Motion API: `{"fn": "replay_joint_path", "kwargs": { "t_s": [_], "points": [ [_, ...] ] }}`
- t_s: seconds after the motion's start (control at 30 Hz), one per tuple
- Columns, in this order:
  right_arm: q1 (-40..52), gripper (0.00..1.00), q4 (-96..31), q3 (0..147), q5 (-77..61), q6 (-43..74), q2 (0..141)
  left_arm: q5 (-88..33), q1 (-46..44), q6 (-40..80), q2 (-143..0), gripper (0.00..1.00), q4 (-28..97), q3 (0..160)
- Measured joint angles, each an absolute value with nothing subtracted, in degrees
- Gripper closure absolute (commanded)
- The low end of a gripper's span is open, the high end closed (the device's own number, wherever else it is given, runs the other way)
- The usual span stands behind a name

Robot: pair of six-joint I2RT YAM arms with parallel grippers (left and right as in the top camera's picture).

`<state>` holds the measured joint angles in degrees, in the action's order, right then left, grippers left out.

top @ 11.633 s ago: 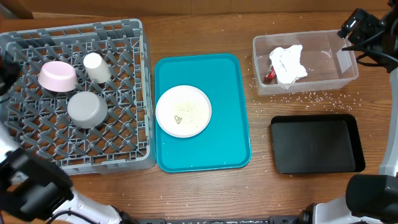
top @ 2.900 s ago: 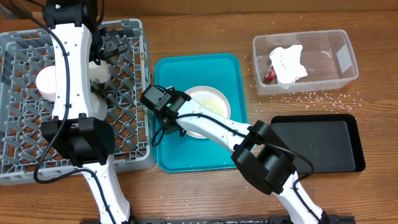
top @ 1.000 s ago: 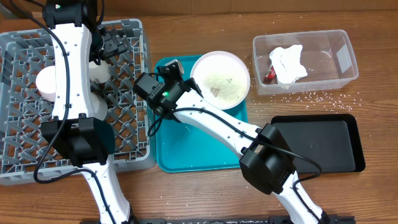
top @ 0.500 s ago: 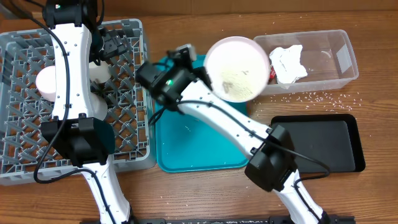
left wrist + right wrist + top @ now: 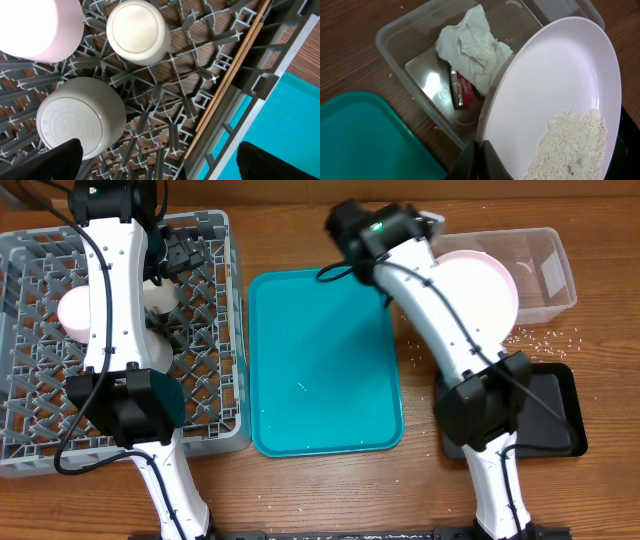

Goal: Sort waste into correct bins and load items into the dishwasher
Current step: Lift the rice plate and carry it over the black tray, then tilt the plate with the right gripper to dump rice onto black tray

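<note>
My right gripper (image 5: 482, 150) is shut on the rim of the white plate (image 5: 555, 85). The plate hangs steeply tilted at the clear tub (image 5: 548, 285), with a heap of rice grains (image 5: 570, 145) on its low side. In the tub lie the crumpled napkin (image 5: 470, 45) and the red-and-white wrapper (image 5: 462, 90). My left gripper (image 5: 165, 172) stands open over the grey dish rack (image 5: 210, 380). The rack holds a pale bowl (image 5: 40, 25), a cup (image 5: 137, 32) and a grey bowl (image 5: 80, 117), all upside down.
The teal tray (image 5: 325, 360) lies between the rack and the bins. The black tray (image 5: 555, 430) sits in front of the tub. Loose rice (image 5: 540, 335) is scattered on the wood around the tub. Wooden chopsticks (image 5: 235, 75) lie along the rack's wall.
My right arm has carried the plate from above the teal tray rightward to the clear tub and tipped it steeper. The left arm has moved sideways and opened its gripper.
</note>
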<state>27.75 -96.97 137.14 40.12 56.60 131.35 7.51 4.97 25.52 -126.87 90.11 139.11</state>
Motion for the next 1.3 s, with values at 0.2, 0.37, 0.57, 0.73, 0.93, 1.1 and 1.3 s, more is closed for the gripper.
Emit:
{"fn": "replay_joint_path", "kwargs": {
  "t_s": [0.2,0.37,0.57,0.73,0.93,1.1,1.3],
  "points": [
    [21.8,0.96,-96.9,137.1,35.5,58.4,129.1,7.5,5.0,25.5,-126.8,0.00,90.1,139.1],
    [15.3,0.96,-97.0,137.1,31.4,60.5,124.7,7.5,5.0,25.5,-126.8,0.00,90.1,139.1],
    [5.8,0.97,-97.1,137.1,24.9,61.5,121.1,7.5,5.0,25.5,-126.8,0.00,90.1,139.1],
    [2.2,0.97,-96.9,133.5,20.7,62.7,120.3,7.5,5.0,25.5,-126.9,0.00,90.4,139.1],
    [1.4,0.96,-97.1,127.8,18.4,64.9,119.9,7.5,5.0,25.5,-126.8,0.00,90.5,139.1],
    [1.0,0.97,-97.0,127.5,17.8,65.8,119.6,7.5,5.0,25.5,-126.9,0.00,90.5,139.1],
    [-0.6,0.97,-95.4,127.5,15.0,65.5,119.0,7.5,5.0,25.5,-126.9,0.00,90.5,139.1]
  ]
}}
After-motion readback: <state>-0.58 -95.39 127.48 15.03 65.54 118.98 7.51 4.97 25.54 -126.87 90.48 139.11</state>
